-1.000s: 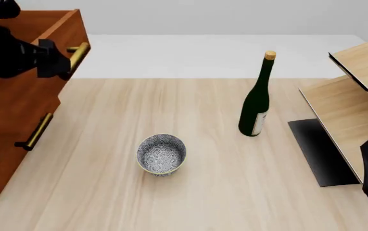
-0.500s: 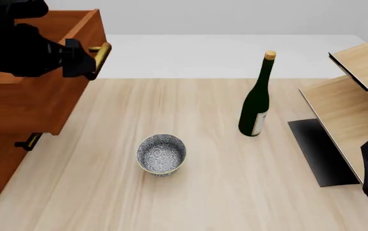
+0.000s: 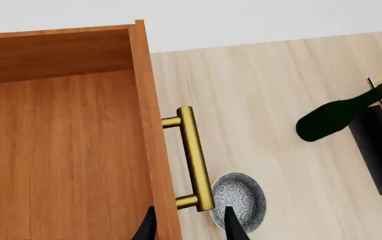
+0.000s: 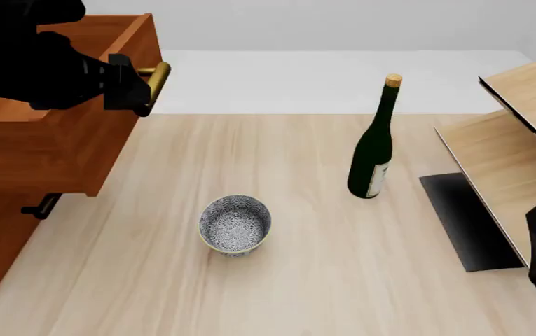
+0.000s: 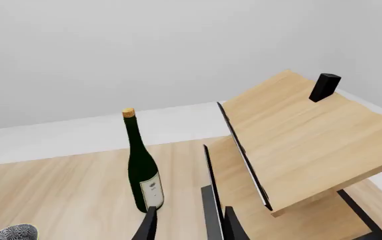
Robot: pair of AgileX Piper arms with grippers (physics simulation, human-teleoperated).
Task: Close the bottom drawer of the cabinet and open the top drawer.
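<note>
The cabinet (image 4: 1, 245) stands at the table's left edge. Its top drawer (image 4: 52, 140) is pulled far out over the table, and its bare inside (image 3: 57, 150) shows in the left wrist view. My left gripper (image 4: 129, 87) is at the near end of the drawer's brass handle (image 3: 194, 155). The gripper (image 3: 189, 227) is open, one finger over the drawer's inside and the other beyond the handle. Under the drawer one lower handle (image 4: 41, 206) peeks out. The bottom drawer cannot be told apart on the flat front there. My right gripper (image 5: 189, 227) hangs open and empty at the lower right.
A patterned bowl (image 4: 236, 224) sits mid-table, just right of the open drawer. A dark green wine bottle (image 4: 373, 150) stands upright further right. A pale plywood shelf unit (image 4: 520, 140) on a black base (image 4: 469, 220) fills the right side, with a small black block (image 5: 324, 86) on top.
The top drawer has slid further out to the right with my left gripper at its handle, and now covers most of the lower handle. The right arm has not moved.
</note>
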